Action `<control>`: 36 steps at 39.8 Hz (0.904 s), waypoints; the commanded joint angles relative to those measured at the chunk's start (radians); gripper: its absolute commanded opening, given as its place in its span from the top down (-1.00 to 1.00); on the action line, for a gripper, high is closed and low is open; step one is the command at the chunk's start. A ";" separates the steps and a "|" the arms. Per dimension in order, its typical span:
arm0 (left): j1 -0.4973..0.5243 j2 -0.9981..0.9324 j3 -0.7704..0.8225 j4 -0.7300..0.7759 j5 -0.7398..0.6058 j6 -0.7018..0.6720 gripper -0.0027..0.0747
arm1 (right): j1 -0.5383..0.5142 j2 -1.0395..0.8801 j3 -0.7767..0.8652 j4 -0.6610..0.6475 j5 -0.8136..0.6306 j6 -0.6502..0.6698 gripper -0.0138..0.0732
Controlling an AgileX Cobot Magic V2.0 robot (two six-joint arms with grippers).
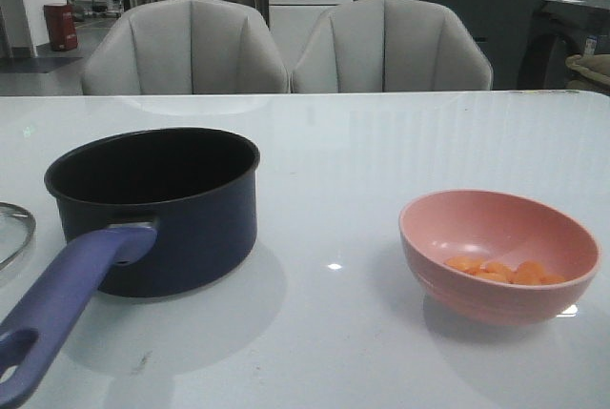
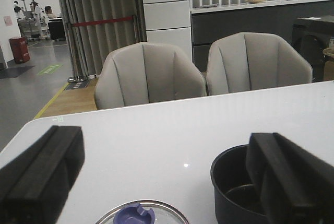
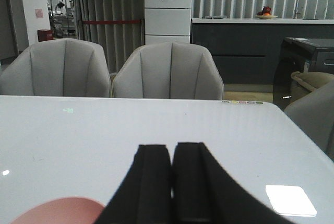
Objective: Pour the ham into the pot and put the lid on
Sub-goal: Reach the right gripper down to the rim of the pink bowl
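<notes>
Orange-pink ham [image 1: 503, 272] is seen in the pink bowl [image 1: 498, 255], right of the empty pot [image 1: 154, 207] on the worktop [image 1: 362, 152]. Only part of the lid [image 1: 13, 232] is visible in the front view, cut off at far left. The left gripper [image 2: 167, 177] is spread wide; the right gripper [image 3: 172, 182] is closed on nothing.

A glossy white table [image 1: 381, 152] carries 3 things. On its left stands the dark navy pot [image 1: 162, 209], upright and open, its purple-blue handle [image 1: 67, 299] reaching toward the near left corner. At the far left edge of the front view, just beside the pot, a sliver of the glass lid [image 1: 14, 233] lies flat on the surface. On the right, well apart from the pot, sits a pink bowl [image 1: 498, 255] holding the orange ham [image 1: 503, 272] chunks.
</notes>
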State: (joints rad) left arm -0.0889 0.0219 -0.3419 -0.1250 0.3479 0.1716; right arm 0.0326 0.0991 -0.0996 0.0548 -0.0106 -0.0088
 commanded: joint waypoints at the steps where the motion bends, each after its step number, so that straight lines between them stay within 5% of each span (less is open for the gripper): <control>1: -0.009 0.012 -0.022 -0.005 -0.082 -0.002 -0.80 | -0.005 0.141 -0.128 0.001 -0.007 0.000 0.34; 14: -0.009 0.012 -0.022 -0.005 -0.082 -0.002 -0.80 | -0.005 0.349 -0.329 0.067 0.367 0.000 0.34; 26: -0.009 0.012 -0.022 -0.005 -0.082 -0.002 -0.80 | -0.005 0.391 -0.326 0.143 0.407 0.001 0.32; 36: -0.009 0.012 -0.022 -0.005 -0.082 -0.002 -0.80 | -0.005 0.690 -0.466 0.225 0.539 0.002 -0.16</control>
State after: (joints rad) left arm -0.0889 0.0219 -0.3419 -0.1250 0.3479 0.1716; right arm 0.0326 0.6954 -0.4854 0.2573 0.5430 0.0000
